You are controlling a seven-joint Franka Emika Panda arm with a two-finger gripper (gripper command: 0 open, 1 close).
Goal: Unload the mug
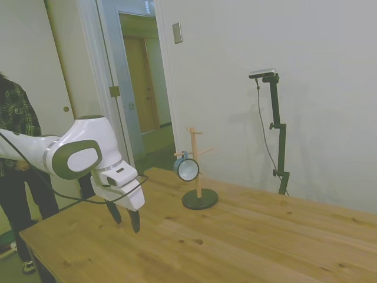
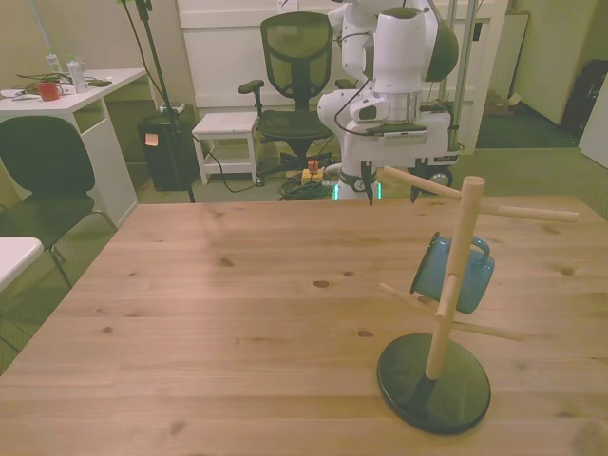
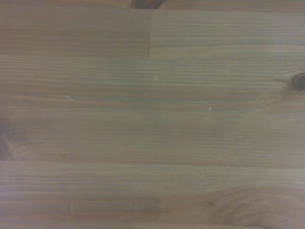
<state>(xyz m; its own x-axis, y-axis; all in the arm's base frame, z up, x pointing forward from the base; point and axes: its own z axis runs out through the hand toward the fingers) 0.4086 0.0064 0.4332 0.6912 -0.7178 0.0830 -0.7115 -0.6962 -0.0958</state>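
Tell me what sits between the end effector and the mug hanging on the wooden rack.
Nothing stands there. In the side view only bare table stretches from the open end effector to the mug on its rack.

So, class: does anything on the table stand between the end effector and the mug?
Nothing visible does. The end effector hangs open over bare table, and the mug hangs on the wooden rack beyond it.

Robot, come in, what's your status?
Gripper open, empty, above bare table. Mug hanging on wooden mug tree, untouched. Nothing between them.
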